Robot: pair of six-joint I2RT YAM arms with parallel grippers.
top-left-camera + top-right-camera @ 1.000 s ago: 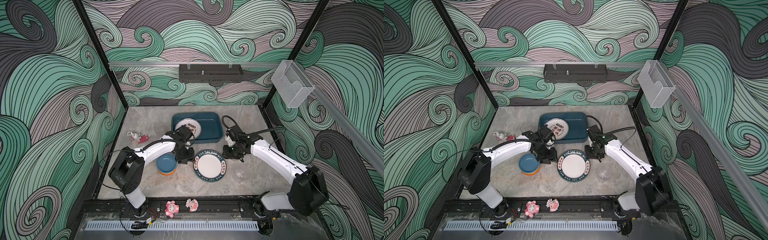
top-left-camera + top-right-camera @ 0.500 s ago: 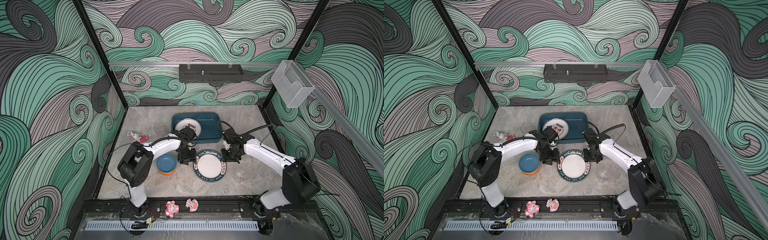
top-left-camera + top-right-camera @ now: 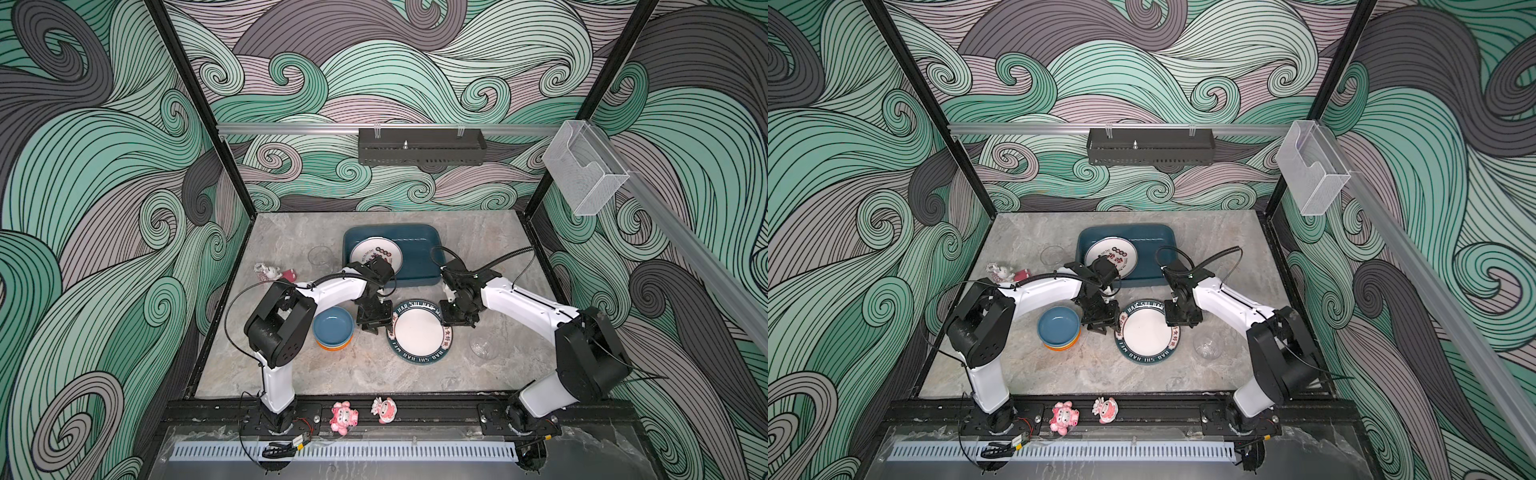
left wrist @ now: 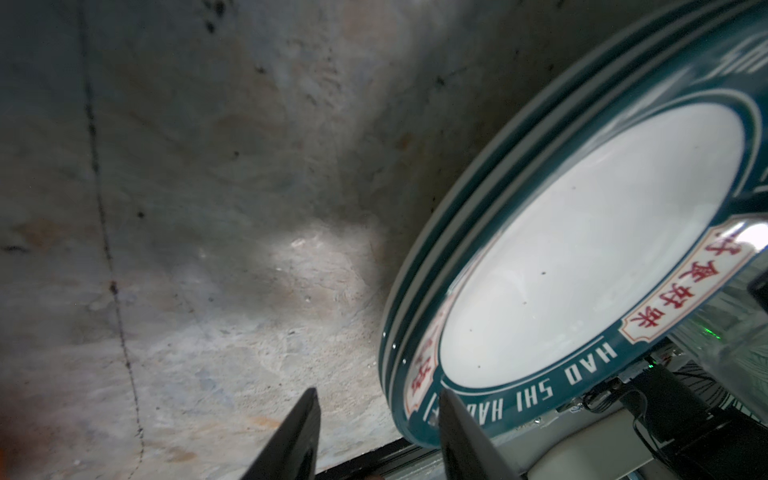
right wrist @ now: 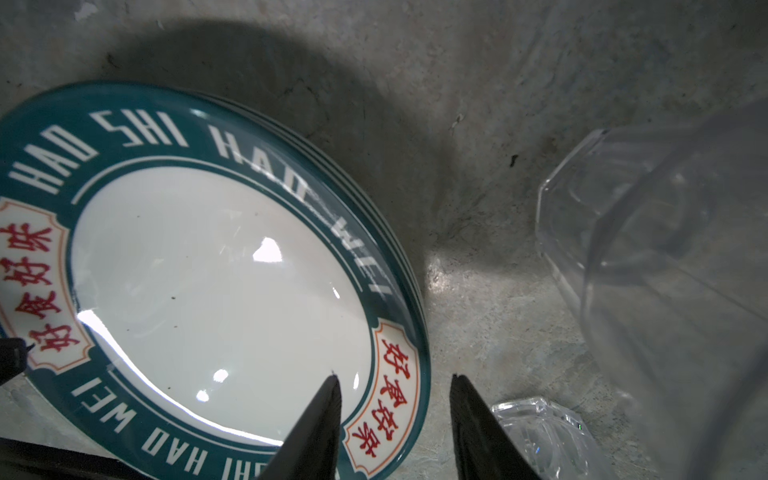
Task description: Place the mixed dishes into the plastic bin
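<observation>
On the table [image 3: 374,374], stacked plates [image 3: 417,337] lie flat, face up, both jaws part-open astride the rim.

A robotics lab test cell: a stone-look bench [image 3: 374,374] boxed in by wave-printed panels [image 3: 104,166] on black frame posts [image 3: 199,104], the left arm [image 3: 332,291] and right arm [image 3: 519,303] bolted to a rail [image 3: 436,410] at 6 o'clock, a perforated shelf [image 3: 420,146] at 12 o'clock.

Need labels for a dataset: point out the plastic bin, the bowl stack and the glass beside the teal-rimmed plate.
plastic bin [image 3: 419,254]: in a top view, bare inner floor.
bowl stack [image 3: 333,328]: in a top view, hollow of the top blue bowl.
glass [image 3: 483,347]: in a top view, middle of its clear body.
</observation>
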